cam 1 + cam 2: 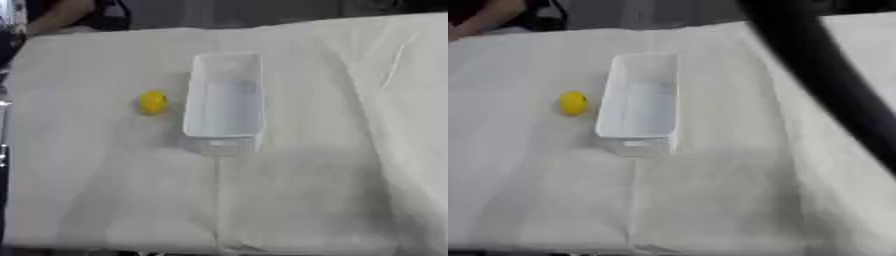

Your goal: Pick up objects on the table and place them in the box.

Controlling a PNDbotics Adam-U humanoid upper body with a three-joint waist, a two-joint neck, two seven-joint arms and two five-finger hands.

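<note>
A white plastic box stood near the middle of the desk, long side running away from the camera, nothing visible inside it. A small yellow round object lay on the white cloth just to the box's left, apart from its wall. Wide bare cloth spread in front and to the right. A dark arm crossed the right eye view from the top towards the right edge. Of the hands, only part of the left one showed, at the left edge of the left eye view, so their fingers could not be judged.
</note>
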